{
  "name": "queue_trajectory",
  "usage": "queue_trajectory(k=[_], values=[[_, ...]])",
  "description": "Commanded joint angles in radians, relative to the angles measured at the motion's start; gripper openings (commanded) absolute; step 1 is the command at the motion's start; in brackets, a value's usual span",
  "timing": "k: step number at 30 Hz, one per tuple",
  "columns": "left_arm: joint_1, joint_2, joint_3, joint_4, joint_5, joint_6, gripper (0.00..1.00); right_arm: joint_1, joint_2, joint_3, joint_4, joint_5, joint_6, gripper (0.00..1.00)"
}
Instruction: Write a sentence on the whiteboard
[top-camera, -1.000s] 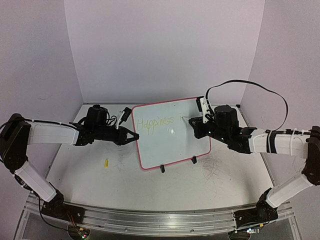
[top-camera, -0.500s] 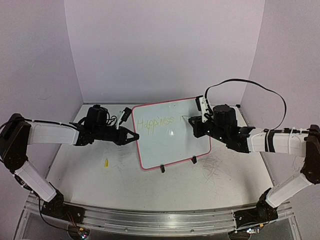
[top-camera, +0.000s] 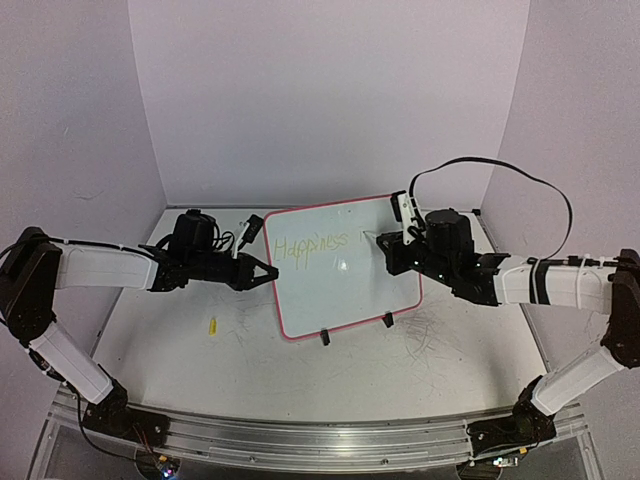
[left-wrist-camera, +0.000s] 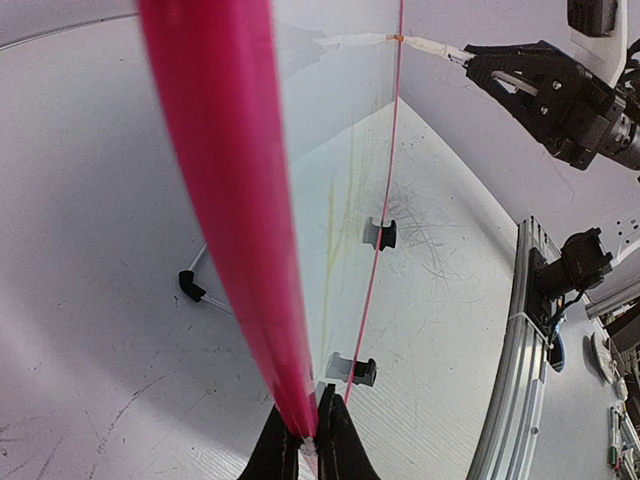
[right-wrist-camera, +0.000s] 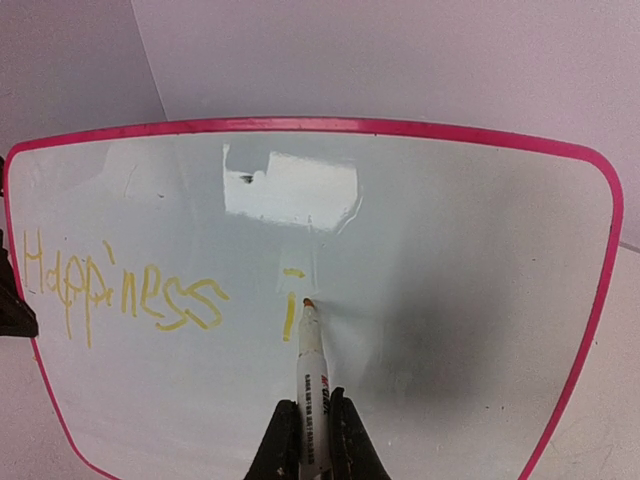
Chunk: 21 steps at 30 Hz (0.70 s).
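The whiteboard (top-camera: 345, 265), white with a red-pink rim, stands tilted on two black clip feet at mid-table. My left gripper (top-camera: 268, 272) is shut on its left rim, seen edge-on in the left wrist view (left-wrist-camera: 235, 200). My right gripper (top-camera: 388, 245) is shut on a white marker (right-wrist-camera: 312, 375) whose tip touches the board (right-wrist-camera: 450, 250). The sentence (right-wrist-camera: 120, 295) reads "Happiness" in yellow, with an "i" (right-wrist-camera: 290, 310) just left of the marker tip. The writing also shows faintly in the top view (top-camera: 312, 246).
A small yellow marker cap (top-camera: 212, 325) lies on the scratched white tabletop (top-camera: 400, 360) left of the board. A black cable (top-camera: 500, 170) loops above my right arm. Purple walls close the back and sides. A metal rail (top-camera: 300, 440) runs along the near edge.
My right gripper has shifted very slightly with the marker near the board's upper right. My left gripper has not moved.
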Motion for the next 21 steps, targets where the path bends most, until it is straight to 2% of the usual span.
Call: queue_trajectory(k=[1, 11, 21], values=[[-0.005, -0.005, 0.031, -0.027, -0.093, 0.073, 0.0, -0.003, -0.036, -0.022, -0.01, 0.005, 0.023, 0.0], [-0.005, -0.003, 0.031, -0.028, -0.094, 0.073, 0.0, -0.001, -0.052, -0.053, -0.014, -0.007, 0.046, 0.0], [-0.008, -0.003, 0.032, -0.028, -0.092, 0.075, 0.0, -0.001, -0.006, -0.016, 0.045, 0.025, 0.035, 0.0]])
